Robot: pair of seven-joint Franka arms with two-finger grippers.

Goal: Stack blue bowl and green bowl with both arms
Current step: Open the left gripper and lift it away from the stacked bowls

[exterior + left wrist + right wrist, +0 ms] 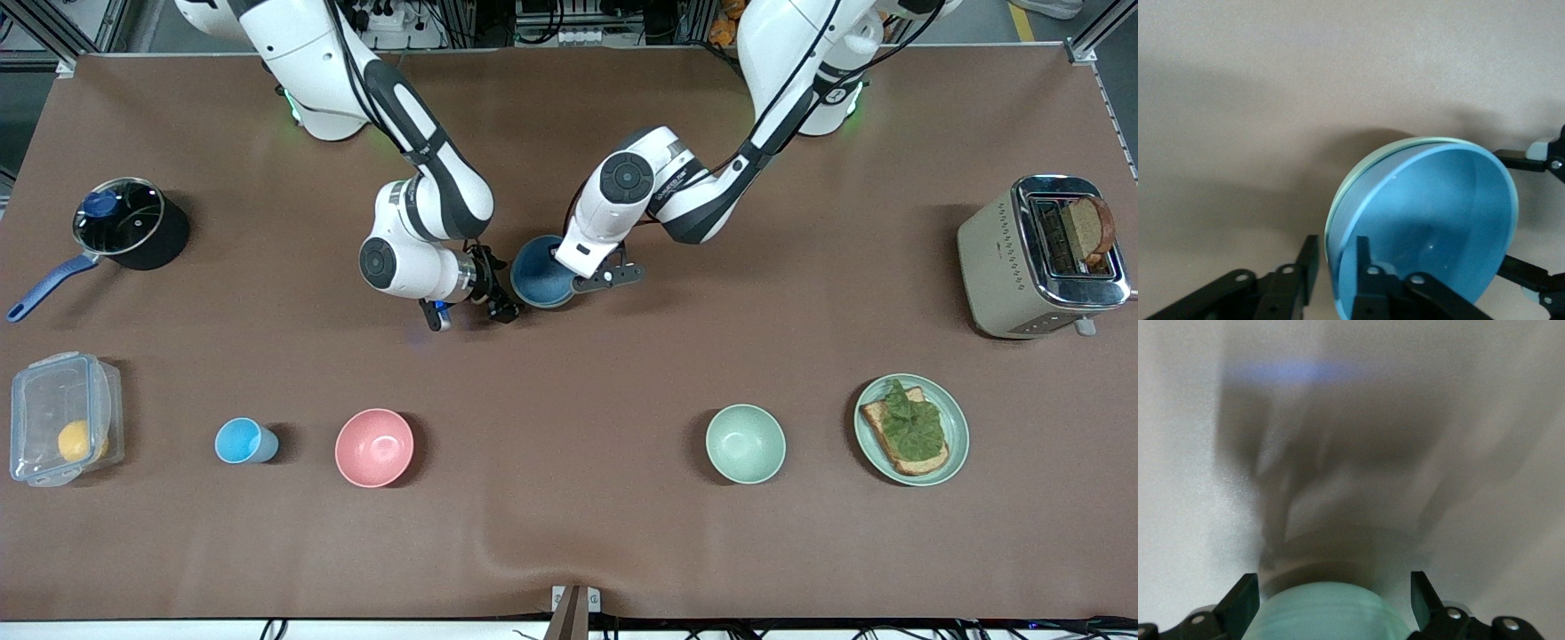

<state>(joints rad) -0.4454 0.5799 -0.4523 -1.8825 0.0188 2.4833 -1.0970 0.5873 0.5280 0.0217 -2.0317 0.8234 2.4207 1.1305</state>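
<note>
At table centre, blue bowl (1431, 227) nested in green bowl (1338, 207): stack seemingly done; left gripper (1338, 267) straddles their rim, releasing; right gripper (471, 307), at nine o'clock, spread wide, empty.

The blue bowl (1438, 220) sits nested in the green bowl (1338, 207). Both grippers flank this stack at table centre.
</note>
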